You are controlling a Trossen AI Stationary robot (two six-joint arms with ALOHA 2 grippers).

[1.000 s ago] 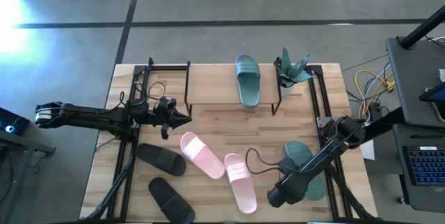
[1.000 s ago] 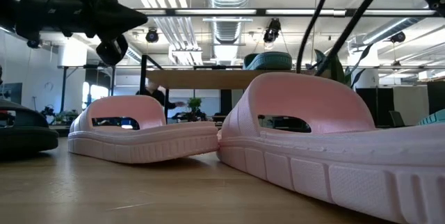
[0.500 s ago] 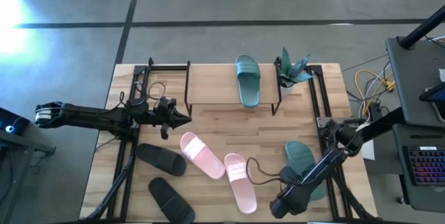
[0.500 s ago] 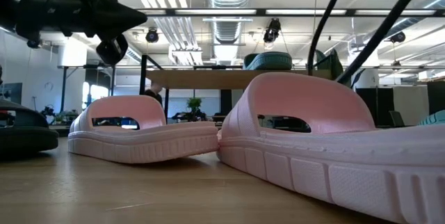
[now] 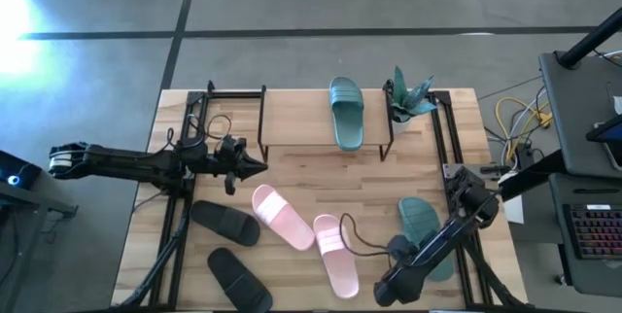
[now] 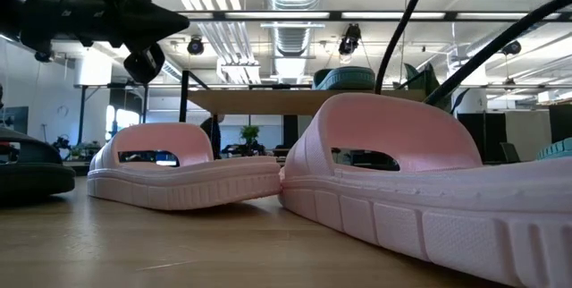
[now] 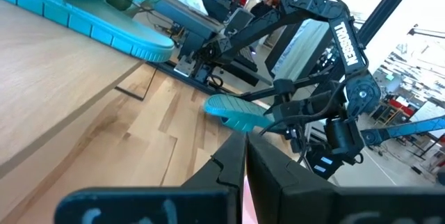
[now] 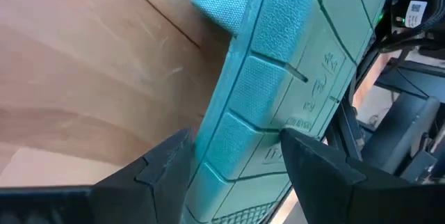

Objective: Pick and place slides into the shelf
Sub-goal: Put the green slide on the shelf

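One teal slide (image 5: 347, 111) lies on the shelf's board (image 5: 301, 123), toe toward the far edge. The other teal slide (image 5: 426, 224) is near the table's right edge, at my right gripper (image 5: 406, 247), which is not yet shut on it. Two pale pink slides (image 5: 282, 216) (image 5: 335, 253) rest sole-down at mid table. Two black slides (image 5: 224, 222) (image 5: 238, 279) lie near the left corner. My left gripper (image 5: 260, 165) hovers shut above the table, left of the shelf's front, touching nothing. My right gripper (image 8: 236, 158) is part open, its fingers astride one edge of the teal slide. The ribbed sole faces the wrist camera. In the left wrist view the slide (image 7: 236, 113) still rests on the table.
A potted plant (image 5: 408, 97) stands at the shelf's right end. Black frame rails run along the table's left (image 5: 180, 206) and right (image 5: 452, 148) sides. A cable (image 5: 355, 235) loops between the pink slide and the right arm. Bare board shows on the shelf's left half (image 5: 292, 109).
My right arm has drawn back toward the table's near edge, its elbow end sliding lower in the high view, while the teal slide, not yet gripped, stays in about the same place. The left arm has kept still.
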